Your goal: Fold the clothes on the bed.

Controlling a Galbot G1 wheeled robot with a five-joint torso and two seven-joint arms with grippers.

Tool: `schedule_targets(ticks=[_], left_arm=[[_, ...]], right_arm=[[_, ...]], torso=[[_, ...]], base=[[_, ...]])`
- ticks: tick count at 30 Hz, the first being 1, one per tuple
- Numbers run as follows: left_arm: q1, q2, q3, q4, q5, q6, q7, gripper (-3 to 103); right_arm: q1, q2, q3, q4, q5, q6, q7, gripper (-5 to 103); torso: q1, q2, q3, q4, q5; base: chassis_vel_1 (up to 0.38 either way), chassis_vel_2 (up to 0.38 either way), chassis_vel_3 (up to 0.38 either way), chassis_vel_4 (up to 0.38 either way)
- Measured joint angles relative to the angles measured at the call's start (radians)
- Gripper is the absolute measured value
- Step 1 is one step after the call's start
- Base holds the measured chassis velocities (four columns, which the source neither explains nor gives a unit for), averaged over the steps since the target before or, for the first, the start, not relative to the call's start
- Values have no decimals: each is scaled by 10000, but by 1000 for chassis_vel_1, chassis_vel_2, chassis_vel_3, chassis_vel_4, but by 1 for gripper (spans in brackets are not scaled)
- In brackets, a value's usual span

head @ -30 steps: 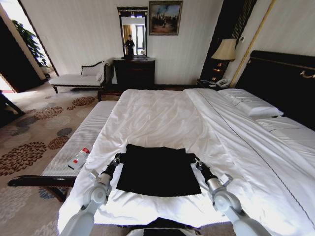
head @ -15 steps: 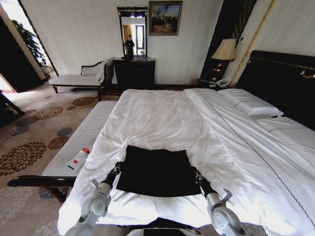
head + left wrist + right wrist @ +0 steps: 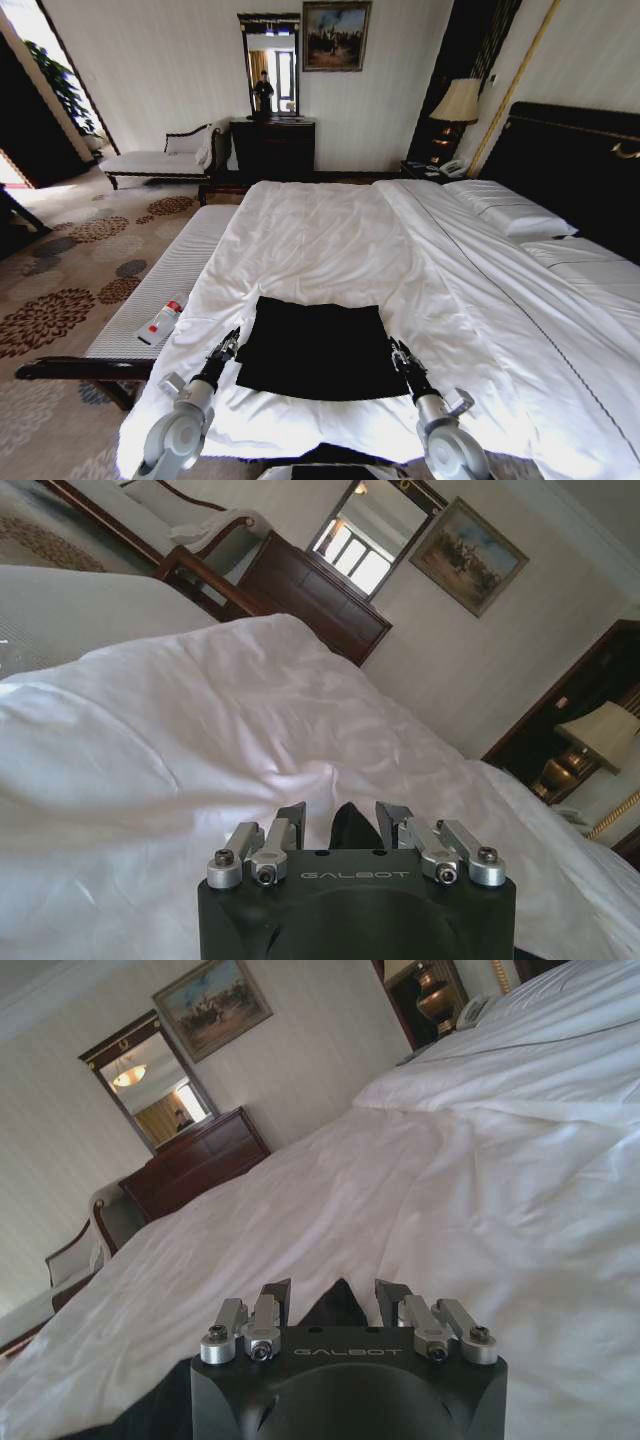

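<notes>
T-shirt (image 3: pixel 318 348): black, lies flat as a rough rectangle on the white duvet near the foot of the bed (image 3: pixel 420 250), lettering not visible. Left gripper (image 3: pixel 228 343) at the shirt's left edge; right gripper (image 3: pixel 397 352) at its right edge, both low on the bedding. Left wrist view: fingers (image 3: pixel 290 822) apart, a peak of black cloth (image 3: pixel 350 828) standing between them. Right wrist view: same, fingers (image 3: pixel 272 1298) parted, dark fabric (image 3: pixel 335 1305) in the gap. Contact with the pads cannot be told.
</notes>
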Motion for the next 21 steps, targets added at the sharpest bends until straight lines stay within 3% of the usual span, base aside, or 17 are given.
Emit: schedule_targets(ticks=[2, 5, 7, 10, 12, 14, 16, 21], left_arm=[[-114, 2, -68, 0, -95, 15, -46, 46], [-1255, 76, 50, 407, -209, 256, -596, 62], [-1477, 95, 133, 533, -165, 309, -679, 62], [-2995, 140, 717, 1817, 501, 468, -827, 79], [-3249, 111, 816, 2124, 603, 478, -820, 79], [-4034, -6, 1173, 3058, 900, 467, -780, 90], [-4533, -245, 1460, 3746, 1138, 333, -670, 98], [-5072, -895, 1832, 4666, 1116, 13, -418, 100]], right_arm=[[67, 55, 105, 141, 120, -54, 150, 48], [683, 170, 390, 254, 474, -215, 440, 65], [829, 188, 399, 192, 494, -232, 465, 65], [1858, 227, -89, -441, 488, -386, 571, 81], [2058, 230, -239, -584, 462, -441, 571, 86], [2285, 400, -427, -841, 368, -505, 558, 96], [2305, 558, -453, -976, 348, -518, 543, 99], [2254, 639, -415, -1248, 343, -504, 497, 100]], torso=[[-1, 1, 0, 0, -1], [0, 0, 1, -1, 0], [1, 0, 1, -2, 0], [4, -2, 3, -8, 2], [4, -2, 4, 3, 4], [4, -2, 4, 6, 3], [5, -2, 4, -7, -1], [3, -2, 3, 1, 2]], base=[[0, 0, 0, 0], [0, 0, 0, 0], [0, 0, 0, 0], [0, 0, 0, 0], [0, 0, 0, 0], [0, 0, 0, 0], [0, 0, 0, 0], [0, 0, 0, 0]])
